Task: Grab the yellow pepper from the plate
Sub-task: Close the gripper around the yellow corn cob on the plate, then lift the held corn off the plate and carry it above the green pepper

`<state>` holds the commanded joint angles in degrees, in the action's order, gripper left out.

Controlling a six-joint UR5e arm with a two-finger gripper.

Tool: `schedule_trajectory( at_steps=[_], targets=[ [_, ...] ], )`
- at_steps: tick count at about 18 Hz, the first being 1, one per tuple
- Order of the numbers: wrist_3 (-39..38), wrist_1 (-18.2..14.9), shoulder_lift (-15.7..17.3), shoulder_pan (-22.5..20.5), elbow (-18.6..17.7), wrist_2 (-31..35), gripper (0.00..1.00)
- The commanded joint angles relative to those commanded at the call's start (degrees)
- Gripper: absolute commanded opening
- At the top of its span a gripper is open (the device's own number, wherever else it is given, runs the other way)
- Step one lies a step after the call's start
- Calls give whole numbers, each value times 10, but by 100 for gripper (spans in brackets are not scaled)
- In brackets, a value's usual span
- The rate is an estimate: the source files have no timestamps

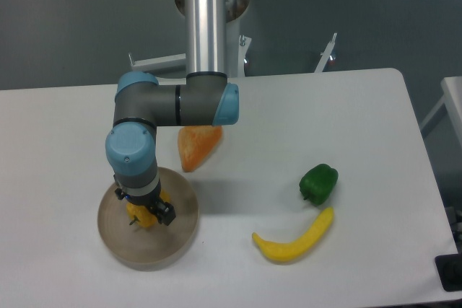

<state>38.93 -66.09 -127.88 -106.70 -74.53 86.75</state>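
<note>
The yellow pepper [139,215] lies on the round beige plate [173,239] at the front left of the table; only a small yellow part of it shows under the gripper. My gripper [146,218] points straight down over the plate, with its fingers on either side of the pepper. The wrist hides most of the fingers, so I cannot tell if they are closed on the pepper.
An orange carrot-like toy [196,146] lies behind the plate, partly under the arm. A green pepper [318,182] and a long yellow banana [294,239] lie to the right. The table's front edge is close to the plate.
</note>
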Motion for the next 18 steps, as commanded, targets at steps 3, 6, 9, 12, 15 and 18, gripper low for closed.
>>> schedule_trajectory(
  at_steps=[3, 6, 9, 12, 15, 18],
  targets=[
    [0, 0, 11, -1, 2, 1, 0],
    [4, -4, 35, -13, 3, 1, 0],
    [4, -9, 67, -41, 0, 1, 0],
    [7, -41, 90, -71, 8, 2, 0],
    [71, -103, 120, -105, 10, 1, 0],
    [137, -145, 141, -143, 12, 0, 0]
  ],
)
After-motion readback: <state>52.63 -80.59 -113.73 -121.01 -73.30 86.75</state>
